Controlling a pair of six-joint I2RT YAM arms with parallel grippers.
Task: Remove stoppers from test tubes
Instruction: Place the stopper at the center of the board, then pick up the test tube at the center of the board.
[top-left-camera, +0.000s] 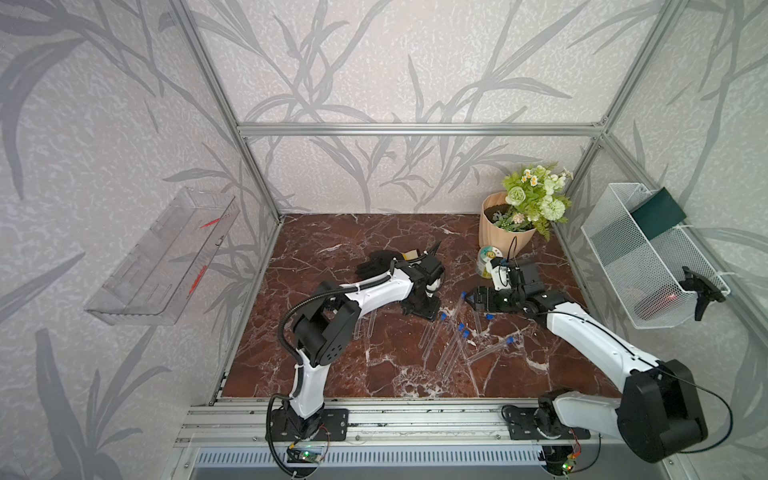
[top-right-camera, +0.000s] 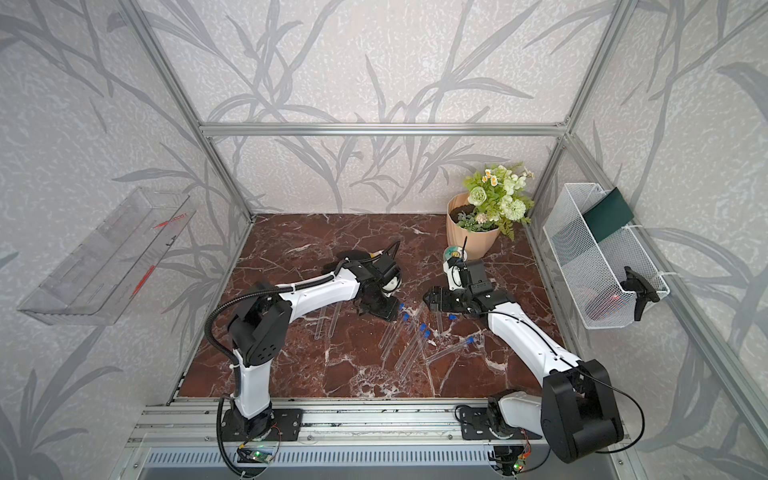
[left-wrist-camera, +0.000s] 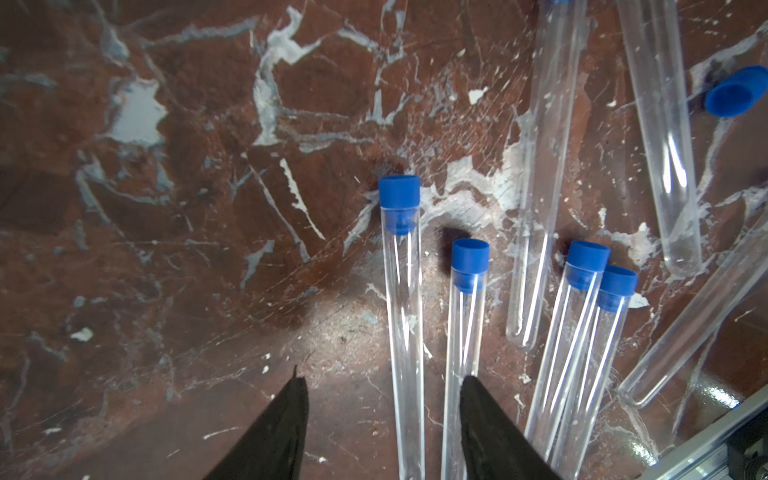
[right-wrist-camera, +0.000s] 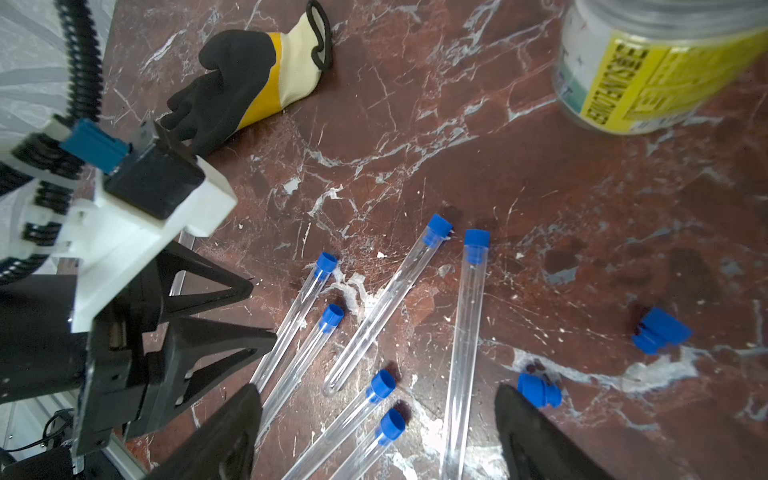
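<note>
Right gripper (right-wrist-camera: 376, 387) gapes empty; test tubes (right-wrist-camera: 466, 332) beneath.

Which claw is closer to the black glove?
Left. The left claw is a short way from the glove; the right claw hangs farther off, over the test tubes.

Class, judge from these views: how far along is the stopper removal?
Done: two loose stoppers lie on the table. In hand: nothing; the left claw and right claw both hang open and empty. Left: at least six capped tubes in the right wrist view need uncorking.
</note>
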